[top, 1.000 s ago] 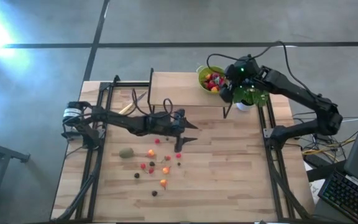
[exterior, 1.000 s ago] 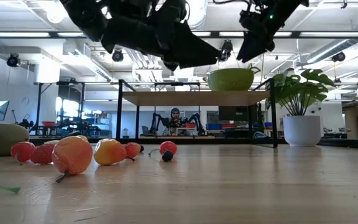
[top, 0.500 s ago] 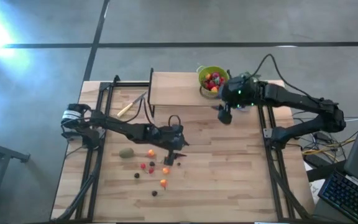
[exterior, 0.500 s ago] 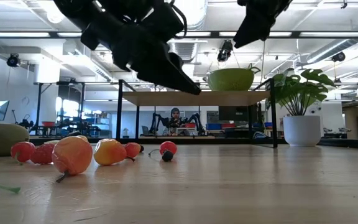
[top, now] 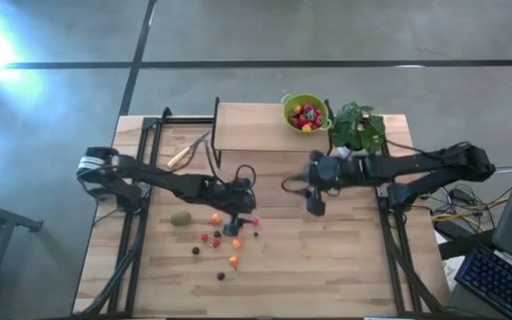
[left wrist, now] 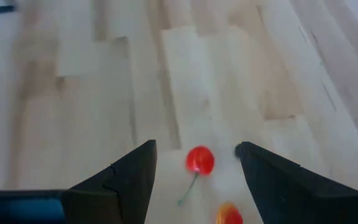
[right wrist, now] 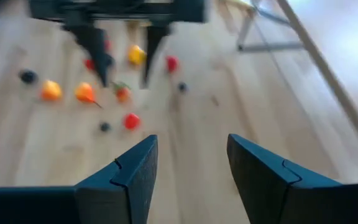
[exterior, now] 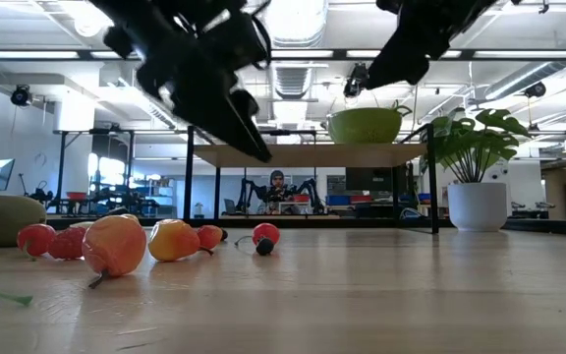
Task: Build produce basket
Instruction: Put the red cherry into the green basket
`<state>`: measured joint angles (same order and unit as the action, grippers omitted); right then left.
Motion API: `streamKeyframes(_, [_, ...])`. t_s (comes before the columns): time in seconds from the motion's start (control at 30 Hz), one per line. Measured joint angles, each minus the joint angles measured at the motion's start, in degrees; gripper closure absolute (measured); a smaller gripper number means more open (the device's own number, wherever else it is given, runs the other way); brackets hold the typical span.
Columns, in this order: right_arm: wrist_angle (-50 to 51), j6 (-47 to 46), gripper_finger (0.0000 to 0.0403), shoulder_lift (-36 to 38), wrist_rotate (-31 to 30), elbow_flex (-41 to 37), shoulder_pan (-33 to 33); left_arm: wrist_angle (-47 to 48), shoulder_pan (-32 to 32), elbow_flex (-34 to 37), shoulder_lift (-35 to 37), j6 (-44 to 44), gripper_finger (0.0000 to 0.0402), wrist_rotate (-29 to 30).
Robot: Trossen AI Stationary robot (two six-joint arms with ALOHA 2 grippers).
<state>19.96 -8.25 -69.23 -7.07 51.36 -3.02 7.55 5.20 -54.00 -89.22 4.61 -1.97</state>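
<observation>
The left gripper point(top: 235, 222) hung low over the scattered small red, orange and dark berry-like fruits point(top: 216, 238) on the wooden desk point(top: 327, 258), its fingers spread with a red cherry point(left wrist: 199, 160) between them, not gripped. The right gripper point(top: 315, 203) was above bare desk near the middle, fingers apart and empty. The lime-green bowl-shaped colander point(top: 304, 112), holding several fruits, stood on a raised wooden shelf point(top: 247, 127) beside a potted leafy plant point(top: 357, 129). A brownish-green oval fruit point(top: 180, 218) lay near the berries.

Robotics lab: more robot arms point(exterior: 278, 189), open industrial ceiling.
</observation>
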Motion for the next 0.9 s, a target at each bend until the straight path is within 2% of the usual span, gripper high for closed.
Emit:
streamKeyframes(0.2, [-18.46,-1.65,0.0208,-0.56,-0.13,-8.22,-4.85,1.34,-0.01,1.88,8.21,-4.53,0.0163,6.3])
streamKeyframes(0.33, [-23.58,-2.33,0.0208,-4.34,-0.68,-9.98,-5.36,-3.85,-0.01,6.15,13.05,-4.59,0.0163,13.47])
streamKeyframes(0.5, [-27.03,-1.72,0.0215,-13.59,-0.64,-8.57,-5.38,-8.79,-0.05,11.49,18.81,-5.62,0.0163,19.98])
streamKeyframes(0.67, [-32.56,-0.93,0.0216,-21.9,-0.59,-5.8,-5.36,-10.85,-0.03,15.45,23.89,-8.89,0.0163,20.42])
streamKeyframes(0.9, [-32.6,-1.52,0.0191,-31.0,-0.42,-0.89,-5.5,-12.91,-0.03,18.54,27.58,-11.1,0.0163,20.43])
